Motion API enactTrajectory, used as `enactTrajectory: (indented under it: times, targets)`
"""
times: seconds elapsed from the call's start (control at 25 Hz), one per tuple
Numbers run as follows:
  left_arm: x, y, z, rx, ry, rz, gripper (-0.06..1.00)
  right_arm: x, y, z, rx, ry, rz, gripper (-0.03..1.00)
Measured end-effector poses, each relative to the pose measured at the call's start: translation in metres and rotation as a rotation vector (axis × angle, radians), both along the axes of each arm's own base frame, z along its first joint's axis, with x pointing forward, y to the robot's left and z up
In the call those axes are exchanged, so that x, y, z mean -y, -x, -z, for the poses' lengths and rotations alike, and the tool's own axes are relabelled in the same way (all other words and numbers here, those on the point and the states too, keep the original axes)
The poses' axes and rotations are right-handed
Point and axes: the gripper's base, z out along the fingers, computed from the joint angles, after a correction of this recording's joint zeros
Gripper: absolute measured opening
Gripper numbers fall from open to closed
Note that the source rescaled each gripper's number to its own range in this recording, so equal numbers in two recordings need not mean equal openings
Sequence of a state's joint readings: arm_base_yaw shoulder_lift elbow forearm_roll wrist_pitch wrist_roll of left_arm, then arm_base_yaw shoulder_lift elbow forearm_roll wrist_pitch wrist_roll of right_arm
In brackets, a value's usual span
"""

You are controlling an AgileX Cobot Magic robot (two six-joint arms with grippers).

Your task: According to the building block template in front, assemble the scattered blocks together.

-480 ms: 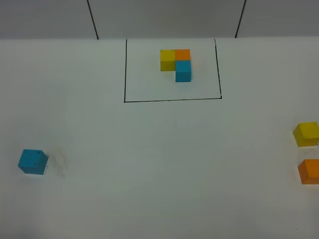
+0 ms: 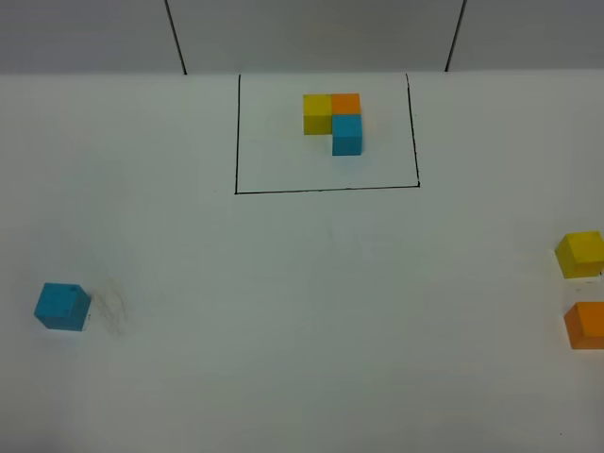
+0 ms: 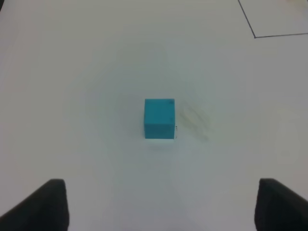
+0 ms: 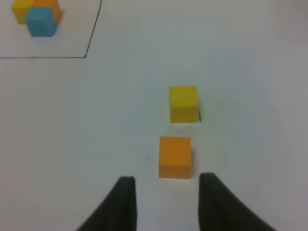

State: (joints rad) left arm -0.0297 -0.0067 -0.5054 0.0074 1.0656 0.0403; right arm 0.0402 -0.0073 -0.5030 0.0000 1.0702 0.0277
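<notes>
Overhead, the template (image 2: pixel 333 123) sits framed at the far middle, the blue cube (image 2: pixel 62 307) near left, the yellow cube (image 2: pixel 579 254) and orange cube (image 2: pixel 586 325) far right. Left wrist: the left gripper (image 3: pixel 162 192) spreads wide, empty, facing the blue cube. Right wrist: the right gripper (image 4: pixel 167 185) stands parted, empty, just short of the orange cube.

The white worktop (image 2: pixel 302 311) bears a thin black drawn rectangle (image 2: pixel 326 190) near its far edge, with the building block template (image 2: pixel 335 121) lying inside it. A light blue cube (image 2: pixel 62 307) lies alone at the left. At the right edge a yellow cube (image 2: pixel 579 254) and an orange cube (image 2: pixel 586 326) lie near each other, not touching.
</notes>
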Motion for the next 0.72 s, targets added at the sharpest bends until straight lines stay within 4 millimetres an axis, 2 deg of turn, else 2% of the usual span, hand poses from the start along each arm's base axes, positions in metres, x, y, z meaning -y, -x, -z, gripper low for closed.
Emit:
enactTrajectory:
  times: [0.52,0.64,0.72]
  targets:
    - [0.000,-0.003,-0.001,-0.017,0.015,-0.014,0.65,0.000,0.000,0.000,0.000,0.000,0.000,0.07]
    - [-0.001,-0.019,-0.013,-0.097,0.047,-0.063,0.65,0.000,0.000,0.000,0.000,0.000,0.000,0.07]
    - [-0.003,-0.039,-0.024,-0.178,0.042,-0.097,0.65,0.000,0.000,0.000,0.000,0.000,0.000,0.07]
